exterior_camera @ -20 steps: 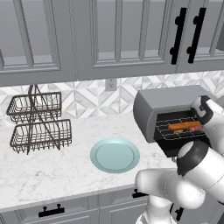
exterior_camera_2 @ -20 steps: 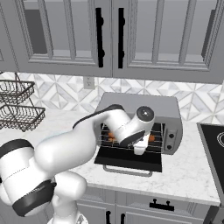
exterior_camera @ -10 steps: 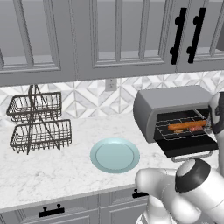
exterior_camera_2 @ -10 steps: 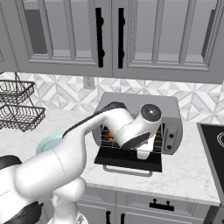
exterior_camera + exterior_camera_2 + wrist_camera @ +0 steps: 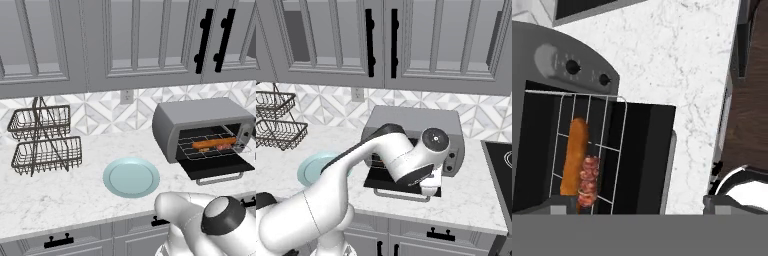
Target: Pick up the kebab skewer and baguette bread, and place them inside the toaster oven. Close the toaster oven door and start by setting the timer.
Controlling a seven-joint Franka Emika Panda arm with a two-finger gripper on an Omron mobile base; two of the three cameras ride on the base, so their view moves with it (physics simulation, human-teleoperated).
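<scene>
Hand view: we see the baguette bread and kebab skewer lying side by side on the toaster oven rack. Our gripper, fingers wide and empty, has withdrawn; the toaster oven door awaits closing.

The oven stands with its door dropped flat onto the counter, so the mouth is open from the front. Inside, the rack carries the baguette and the skewer side by side, touching or nearly so; bare rack remains beside them toward the door. The lowered door blocks the counter strip right before the oven. Left of the oven, a plate lies on open counter, and a wire basket stand stands farther left by the wall. Cabinets overhang the oven, with clear space above its top.
</scene>
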